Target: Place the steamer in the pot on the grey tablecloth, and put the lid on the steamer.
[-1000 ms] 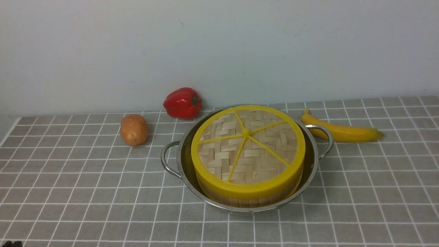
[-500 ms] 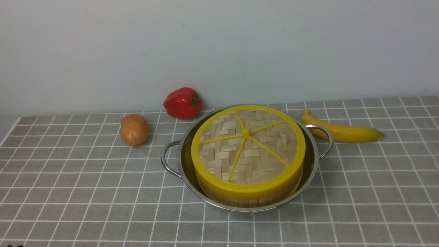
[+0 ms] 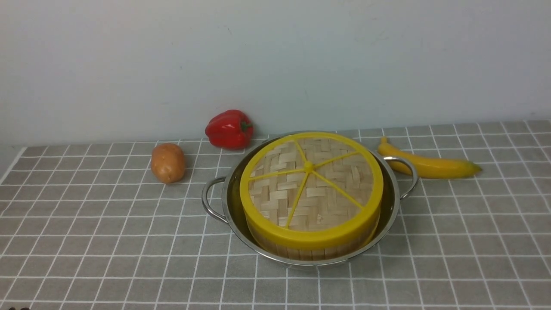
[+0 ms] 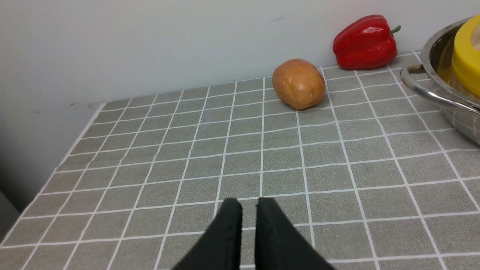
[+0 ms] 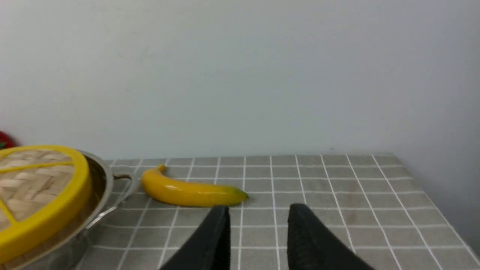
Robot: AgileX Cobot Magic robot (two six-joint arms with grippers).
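Note:
The steel pot (image 3: 230, 202) stands on the grey tablecloth (image 3: 107, 241) with the bamboo steamer (image 3: 301, 252) sitting inside it. The lid (image 3: 311, 185), a woven disc with yellow rim and spokes, lies flat on the steamer. My left gripper (image 4: 249, 204) hovers over bare cloth well to the left of the pot (image 4: 431, 86), its jaws a narrow slit apart and empty. Right of the pot (image 5: 107, 176) and the lid (image 5: 33, 180), my right gripper (image 5: 258, 210) hangs open with nothing between its fingers. Neither arm reaches into the front view.
A potato (image 3: 168, 162) and a red pepper (image 3: 229, 129) lie behind and left of the pot. A banana (image 3: 430, 165) lies behind its right handle, just beyond my right gripper. The wall runs along the back, and the cloth ends at the left and right table edges.
Pot, steamer and lid have not moved. A dark tip at the front view's lower left corner has dropped almost out of sight.

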